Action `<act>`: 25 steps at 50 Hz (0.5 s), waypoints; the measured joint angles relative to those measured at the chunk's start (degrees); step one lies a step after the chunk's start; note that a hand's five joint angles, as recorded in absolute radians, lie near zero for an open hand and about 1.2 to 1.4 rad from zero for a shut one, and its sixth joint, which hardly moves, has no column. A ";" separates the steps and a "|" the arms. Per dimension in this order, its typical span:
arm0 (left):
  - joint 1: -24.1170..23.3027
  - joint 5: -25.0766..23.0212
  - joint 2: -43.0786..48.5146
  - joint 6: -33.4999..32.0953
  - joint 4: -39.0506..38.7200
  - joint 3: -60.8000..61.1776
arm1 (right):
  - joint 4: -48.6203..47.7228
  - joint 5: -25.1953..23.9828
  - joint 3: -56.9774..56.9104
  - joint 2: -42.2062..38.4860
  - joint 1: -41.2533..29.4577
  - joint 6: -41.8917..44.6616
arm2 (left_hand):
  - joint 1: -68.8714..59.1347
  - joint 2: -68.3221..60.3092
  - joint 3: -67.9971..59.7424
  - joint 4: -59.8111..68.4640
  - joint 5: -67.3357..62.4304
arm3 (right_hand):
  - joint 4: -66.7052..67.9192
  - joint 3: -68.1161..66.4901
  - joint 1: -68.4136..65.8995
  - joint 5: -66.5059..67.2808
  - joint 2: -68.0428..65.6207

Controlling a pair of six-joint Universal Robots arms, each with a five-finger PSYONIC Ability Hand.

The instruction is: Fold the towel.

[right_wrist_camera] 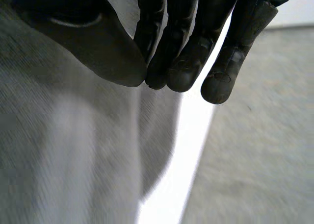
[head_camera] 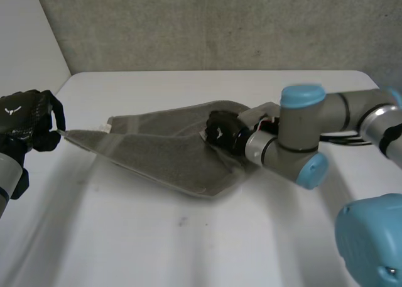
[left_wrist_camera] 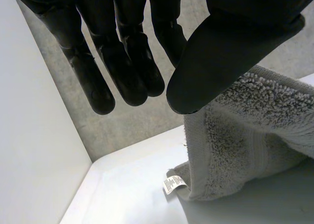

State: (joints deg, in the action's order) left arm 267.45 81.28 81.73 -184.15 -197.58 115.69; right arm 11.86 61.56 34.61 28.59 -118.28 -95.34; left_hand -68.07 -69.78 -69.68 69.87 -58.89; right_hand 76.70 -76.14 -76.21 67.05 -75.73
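**Towel held by the left hand only, left corner lifted at the counter's left edge**

The grey towel (head_camera: pixel 157 152) lay across the middle of the white counter (head_camera: pixel 188 249). It reached from the left edge to the wrist of the right arm (head_camera: pixel 301 133). One rounded corner of it pointed toward the front edge.

The left hand (head_camera: pixel 25 120) hung at the counter's left edge and grasped the towel's left corner. That corner was raised off the surface and drawn to a taut point. In the left wrist view the thumb (left_wrist_camera: pixel 221 52) lay over the cloth's hem. The fingers (left_wrist_camera: pixel 132 82) were extended beside it, and the far side of the grip was hidden behind the thumb. A small white label (left_wrist_camera: pixel 174 183) hung from the hem just below the held corner.

The right hand (head_camera: pixel 221 131) swept over the towel's right half, near its back edge. In the right wrist view its thumb (right_wrist_camera: pixel 98 42) and fingers (right_wrist_camera: pixel 186 62) met tip to tip, with no cloth between them.

A strip of bare counter ran between the towel's back edge and the grey wall (head_camera: pixel 220 23). A wide open surface lay between the towel and the front edge. The right arm crossed the counter's right side, and a white panel (head_camera: pixel 25 36) stood close along the left edge.
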 measured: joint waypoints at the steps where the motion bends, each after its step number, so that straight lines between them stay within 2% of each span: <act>1: 0.01 0.01 -0.01 0.00 0.01 -0.17 | -0.14 0.47 -0.17 0.69 0.33 -0.98 | 0.00 0.00 0.00 0.00 0.00 | 0.00 0.00 0.00 0.00 0.00; 8: -0.08 0.03 -0.06 0.10 0.15 -2.52 | -2.20 7.14 -0.28 11.84 5.12 -21.55 | 0.00 0.00 0.00 0.00 0.00 | 0.00 0.00 -0.01 0.01 0.00; 11: -0.21 0.14 -0.08 0.18 0.28 -3.43 | -2.12 9.42 2.47 16.44 6.89 -28.19 | 0.00 0.00 0.00 0.00 0.00 | 0.00 0.00 -0.03 0.01 0.00; 15: -0.52 0.25 -0.07 0.28 0.40 -4.13 | -1.06 11.16 8.37 21.67 8.52 -32.50 | 0.00 0.00 0.00 0.00 0.00 | 0.00 0.00 -0.09 0.02 0.00; 17: -0.68 0.28 -0.06 0.31 0.43 -4.16 | -0.59 11.09 11.54 23.23 8.86 -32.62 | 0.00 0.00 0.00 0.00 0.00 | -10.11 11.17 10.97 -10.48 11.20; 20: -0.97 0.29 -0.02 0.39 0.45 -3.97 | -0.03 9.52 16.18 24.17 8.79 -30.86 | 0.00 0.00 0.00 0.00 0.00 | -39.72 39.65 39.91 -41.82 40.06; 23: -1.24 0.29 0.00 0.47 0.46 -3.66 | 0.19 6.14 19.01 23.37 8.19 -27.94 | 0.00 0.00 0.00 0.00 0.00 | -59.92 59.57 59.79 -62.48 59.35; 25: -1.37 0.29 0.01 0.49 0.46 -3.42 | 0.17 2.77 20.24 22.32 7.55 -25.46 | 0.00 0.00 0.00 0.00 0.00 | -62.07 62.10 62.30 -63.66 61.09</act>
State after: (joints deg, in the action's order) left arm 266.08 81.57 81.74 -183.66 -197.12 112.28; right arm 12.03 64.33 54.85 50.90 -110.73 -120.80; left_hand -68.07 -69.77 -69.68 69.87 -58.89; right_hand 14.63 -14.04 -13.91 3.39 -14.64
